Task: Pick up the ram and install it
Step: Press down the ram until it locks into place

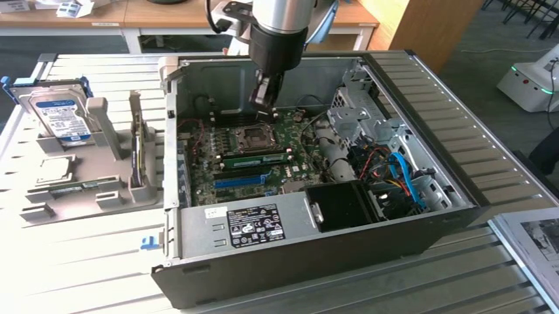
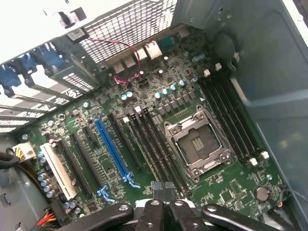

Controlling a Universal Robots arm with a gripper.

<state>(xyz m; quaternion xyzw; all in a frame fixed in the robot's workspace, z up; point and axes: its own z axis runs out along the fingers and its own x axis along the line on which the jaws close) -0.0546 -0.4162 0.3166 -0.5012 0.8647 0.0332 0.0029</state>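
First, hard drive: silver with a blue and white label, standing on edge at the far left end of a grey rack.
Grey rack: on the slatted table, just left of the computer case and apart from it.
Computer case: black, lying on its side with the side panel off, so the green board inside faces up.
Label plate: grey metal with a black sticker, along the near edge of the case.
Blue slot: long and narrow, on the near part of the board.
Ram: green stick with dark chips, lying along the memory slots between the blue slot and the processor socket. It looks seated, though how fully I cannot tell.
Processor socket: square metal frame at the middle of the board, just beyond the ram.
Gripper: hanging down inside the case above the memory slots, on the near side of the socket. Its fingers are drawn together with nothing held between them.
Black box: at the near right of the board, beside the label plate.
Cables: blue, red and orange, bundled at the right end of the case.
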